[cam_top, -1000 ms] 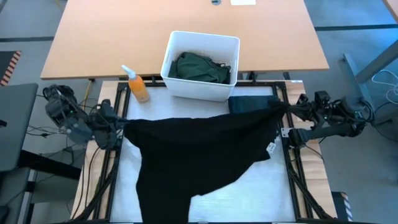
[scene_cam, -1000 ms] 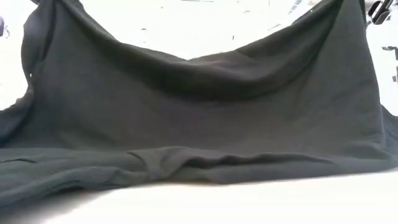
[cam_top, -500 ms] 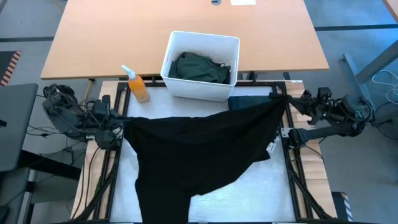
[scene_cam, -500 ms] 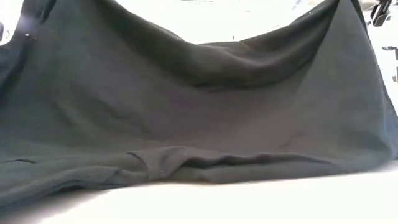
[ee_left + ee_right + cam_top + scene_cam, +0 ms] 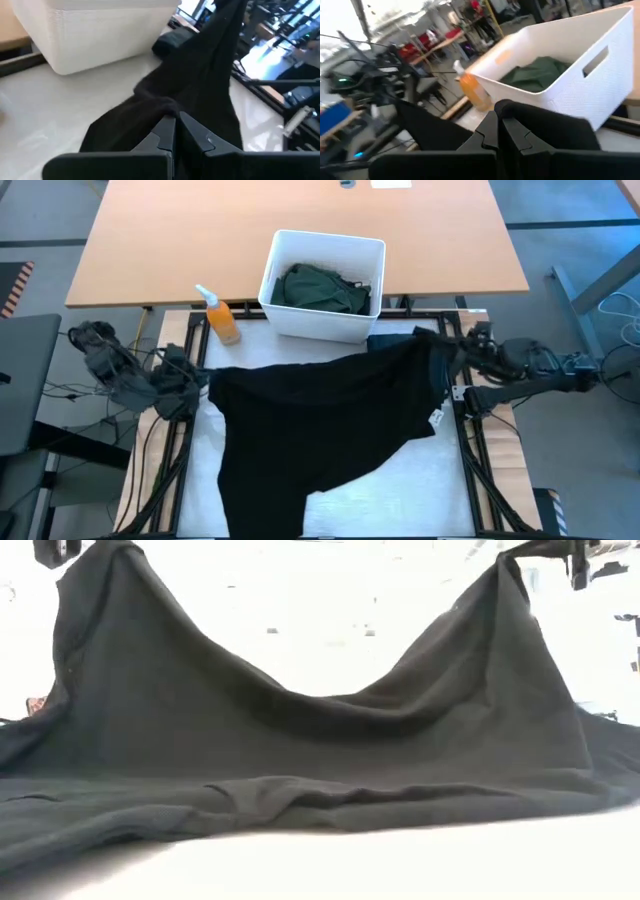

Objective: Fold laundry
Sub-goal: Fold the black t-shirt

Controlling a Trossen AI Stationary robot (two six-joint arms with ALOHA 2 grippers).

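A wide black garment of the laundry hangs between my two grippers, and its upper edge sags in the middle. The lower part lies on the white table top and runs off toward the near edge. My left gripper is shut on the left corner and my right gripper on the right corner, both raised above the table. A dark green garment lies in the white bin. A folded dark piece lies behind the right corner. My left gripper pinches a bunched bit of the black garment's upper left corner between its two fingers, coming from the table's left and slanting slightly down. The cloth falls away from the fingers to the table, slack. My right gripper pinches a fold at the garment's upper right corner between its two fingers, about level, from the table's right side. The corner is lifted clear and the cloth drapes down from it to the table.
An orange spray bottle stands left of the bin at the far side. Black frame rails run along both table sides. A large wooden table lies beyond. Bare white table top shows at the near right.
My right gripper has carried its corner toward the table's left, and my left gripper has come a little toward the right. The span between the two held corners has shortened, and the garment's upper edge sags deeper in the middle. The lower part has stayed on the table.
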